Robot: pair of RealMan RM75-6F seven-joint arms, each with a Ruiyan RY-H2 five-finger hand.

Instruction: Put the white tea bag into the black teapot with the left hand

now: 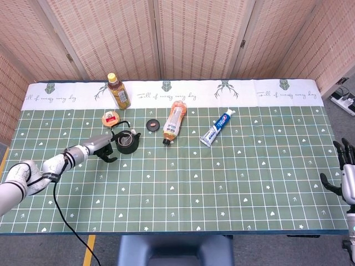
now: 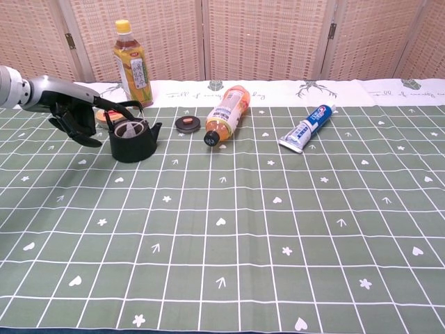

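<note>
Hovering just beside the black teapot (image 2: 131, 141), the left hand (image 2: 75, 118) has curled fingers holding nothing I can make out. The white tea bag (image 2: 129, 129) sits in the pot's mouth. A careless withdrawal could snag the handle and tip it. The right hand (image 1: 345, 176) waits spread, well apart.

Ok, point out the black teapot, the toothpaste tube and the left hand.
black teapot (image 2: 132, 145), chest view, on the front of its body.
toothpaste tube (image 2: 306, 129), chest view, on the middle of the tube.
left hand (image 2: 75, 120), chest view, on the dark palm beside the pot.
</note>
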